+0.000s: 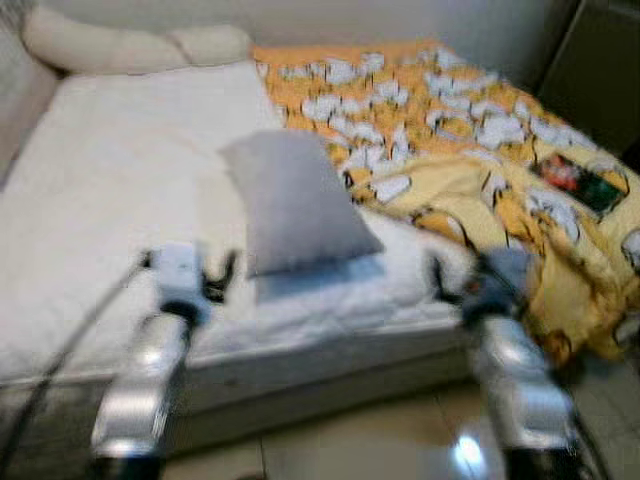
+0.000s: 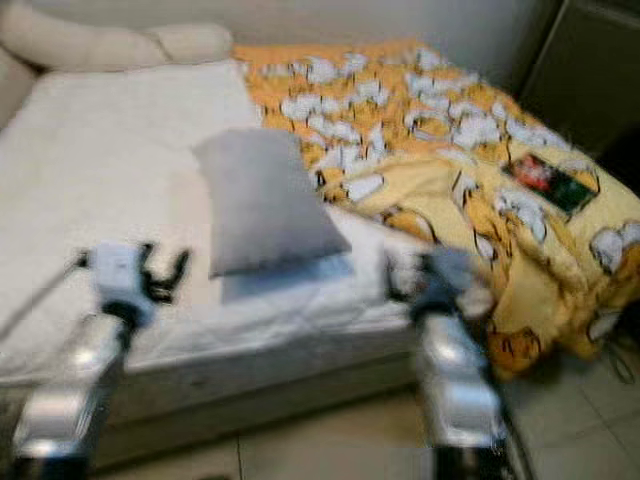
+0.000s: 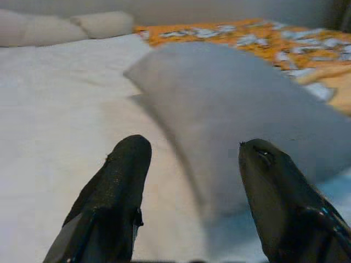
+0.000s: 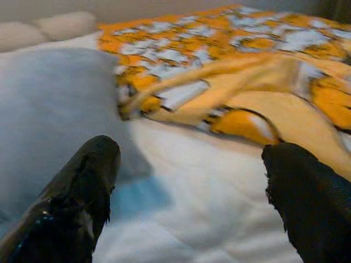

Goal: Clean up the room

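White bed (image 1: 110,200) holds grey pillow (image 1: 295,200), orange blanket (image 1: 450,130); left tool (image 3: 189,164) and right tool (image 4: 192,164) fingers apart

Grey pillow (image 1: 297,203) lies flat on the white mattress (image 1: 110,190), near the bed's front edge, roughly mid-bed, one corner pointing toward the headboard end. Plain rectangular shape, puffy, w/ a shadow under its near edge. Just beside it on the robot's right, an orange-yellow blanket (image 1: 470,150) w/ white cartoon print lies rumpled over that half of the bed, its edge folded back near the pillow, its near corner spilling off the mattress toward the floor. Two cream pillows (image 1: 120,45) sit at the head end.
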Controlling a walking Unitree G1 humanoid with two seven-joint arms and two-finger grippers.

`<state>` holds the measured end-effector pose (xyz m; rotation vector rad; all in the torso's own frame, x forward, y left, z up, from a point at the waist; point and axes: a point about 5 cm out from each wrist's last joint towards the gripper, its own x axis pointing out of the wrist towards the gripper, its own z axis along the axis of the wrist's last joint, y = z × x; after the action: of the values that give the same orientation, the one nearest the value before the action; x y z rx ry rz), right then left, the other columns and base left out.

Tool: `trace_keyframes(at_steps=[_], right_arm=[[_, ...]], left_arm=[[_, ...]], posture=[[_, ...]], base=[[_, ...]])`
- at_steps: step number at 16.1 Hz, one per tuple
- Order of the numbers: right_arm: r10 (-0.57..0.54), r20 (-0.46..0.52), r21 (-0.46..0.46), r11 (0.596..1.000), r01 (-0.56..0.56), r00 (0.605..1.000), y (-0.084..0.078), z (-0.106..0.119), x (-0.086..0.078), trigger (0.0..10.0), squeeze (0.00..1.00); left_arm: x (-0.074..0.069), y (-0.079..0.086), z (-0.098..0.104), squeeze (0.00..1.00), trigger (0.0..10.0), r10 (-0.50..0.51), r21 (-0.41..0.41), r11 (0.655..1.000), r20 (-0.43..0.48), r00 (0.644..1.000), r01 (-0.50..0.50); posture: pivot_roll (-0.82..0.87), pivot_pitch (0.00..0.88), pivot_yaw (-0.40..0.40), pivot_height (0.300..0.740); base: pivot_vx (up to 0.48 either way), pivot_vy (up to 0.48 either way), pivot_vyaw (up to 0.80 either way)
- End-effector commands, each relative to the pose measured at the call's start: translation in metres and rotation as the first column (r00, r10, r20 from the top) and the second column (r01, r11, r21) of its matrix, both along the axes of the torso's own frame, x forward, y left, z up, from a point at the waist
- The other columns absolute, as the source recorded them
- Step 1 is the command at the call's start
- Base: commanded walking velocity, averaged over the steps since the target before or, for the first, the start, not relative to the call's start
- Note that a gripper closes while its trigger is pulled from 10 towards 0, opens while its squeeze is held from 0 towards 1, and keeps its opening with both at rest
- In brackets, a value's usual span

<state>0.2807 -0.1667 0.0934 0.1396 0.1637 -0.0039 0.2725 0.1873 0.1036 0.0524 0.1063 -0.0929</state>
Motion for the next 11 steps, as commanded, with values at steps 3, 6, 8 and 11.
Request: trace_keyframes(at_steps=[3, 6, 8, 11], right_arm=[[-0.014, 0.012, -0.037, 0.999, 0.014, 1.0, -0.011, 0.004, 0.001, 10.0, 0.0], [0.006, 0.011, -0.072, 0.997, -0.005, 1.0, -0.009, 0.004, 0.002, 10.0, 0.0], [0.032, 0.011, -0.091, 0.995, -0.031, 0.999, -0.007, 0.004, 0.002, 10.0, 0.0], [0.182, 0.009, -0.113, 0.977, -0.18, 0.983, 0.009, 0.006, 0.002, 10.0, 0.0]], left_arm=[[0.003, -0.01, 0.002, 0.0, 10.0, -0.021, -0.008, 1.0, 0.004, 1.0, 0.022], [0.004, -0.009, 0.002, 0.0, 10.0, -0.015, -0.009, 1.0, 0.003, 1.0, 0.015], [0.004, -0.009, 0.001, 0.0, 10.0, -0.011, -0.01, 1.0, 0.003, 1.0, 0.011], [0.003, -0.009, 0.001, 0.0, 10.0, -0.01, -0.009, 1.0, 0.004, 1.0, 0.01]], posture=[[0.07, 0.0, -0.005, 0.74], [0.07, 0.0, -0.008, 0.74], [0.07, 0.0, -0.008, 0.74], [0.08, 0.0, -0.011, 0.74]], base=[[0.379, 0.0, 0.0], [0.376, 0.0, 0.0], [0.377, 0.0, 0.0], [0.376, 0.0, 0.53]])
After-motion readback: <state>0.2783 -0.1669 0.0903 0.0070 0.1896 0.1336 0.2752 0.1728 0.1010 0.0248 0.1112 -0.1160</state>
